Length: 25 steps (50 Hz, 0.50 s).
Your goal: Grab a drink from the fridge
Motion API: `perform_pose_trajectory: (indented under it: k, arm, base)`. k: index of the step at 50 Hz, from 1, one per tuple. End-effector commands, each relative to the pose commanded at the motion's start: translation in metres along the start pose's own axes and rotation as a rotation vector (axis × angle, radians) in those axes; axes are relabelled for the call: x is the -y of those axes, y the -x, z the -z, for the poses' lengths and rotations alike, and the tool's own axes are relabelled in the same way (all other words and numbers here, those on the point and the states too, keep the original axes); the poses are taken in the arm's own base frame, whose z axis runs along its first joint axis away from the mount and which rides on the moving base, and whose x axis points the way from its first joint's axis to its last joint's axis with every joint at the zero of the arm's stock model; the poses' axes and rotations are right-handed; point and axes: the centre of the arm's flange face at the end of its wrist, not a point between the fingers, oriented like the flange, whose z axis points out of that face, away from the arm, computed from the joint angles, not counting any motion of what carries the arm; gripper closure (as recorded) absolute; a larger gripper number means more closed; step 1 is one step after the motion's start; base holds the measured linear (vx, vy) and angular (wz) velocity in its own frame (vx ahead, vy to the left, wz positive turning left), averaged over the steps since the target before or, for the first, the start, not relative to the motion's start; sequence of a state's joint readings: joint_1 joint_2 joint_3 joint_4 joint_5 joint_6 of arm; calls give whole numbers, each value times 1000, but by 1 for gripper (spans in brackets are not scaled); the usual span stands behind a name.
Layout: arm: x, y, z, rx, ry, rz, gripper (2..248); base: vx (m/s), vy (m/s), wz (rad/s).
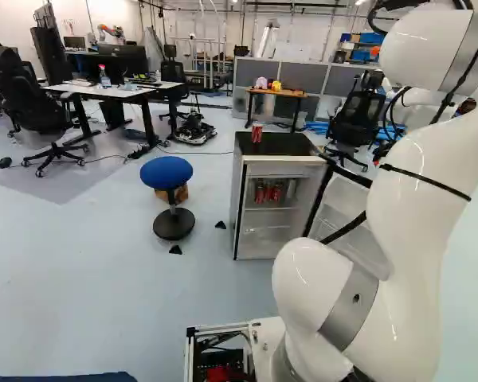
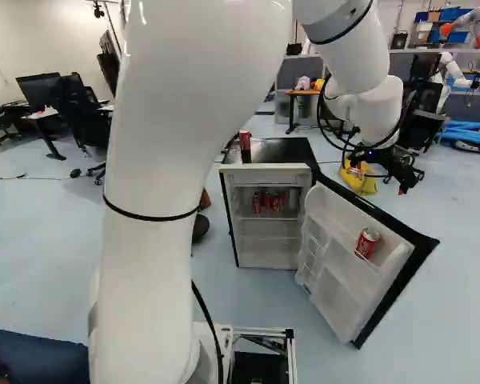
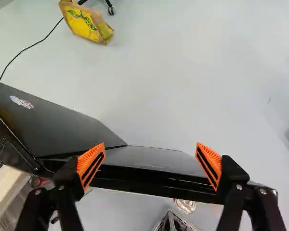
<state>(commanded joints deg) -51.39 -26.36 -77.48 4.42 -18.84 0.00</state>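
- The fridge (image 2: 272,254) stands ahead of the base, its door (image 2: 333,268) swung wide open toward the base.
- One can (image 2: 367,242) sits in a rack on the inner side of the fridge's door.
- A few more cans (image 2: 257,202) stand together on a shelf inside the fridge.
- Another can (image 1: 256,132) stands upright on top of the fridge.
- The hand (image 2: 412,180) hangs to the right of the fridge's body, high by the open door; its two fingers are spread wide, with nothing pinched between them.
- In the wrist view, the door's black edge runs across below the hand (image 3: 151,148); I can't tell whether they touch.
- The can in the fridge's door is lower than the hand, on the rack side of that edge, and the door partly hides it from the wrist.
- A yellow bag (image 3: 86,21) lies on the floor past the fridge.
- A blue stool (image 1: 166,171) stands left of the fridge.
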Motion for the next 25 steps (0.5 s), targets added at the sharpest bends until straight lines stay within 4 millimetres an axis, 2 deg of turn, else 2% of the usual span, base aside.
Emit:
perform_pose_trajectory:
  k: [25]
  arm:
    - [-1, -31, -30, 66, -1, -3, 3]
  base:
    - [0, 0, 0]
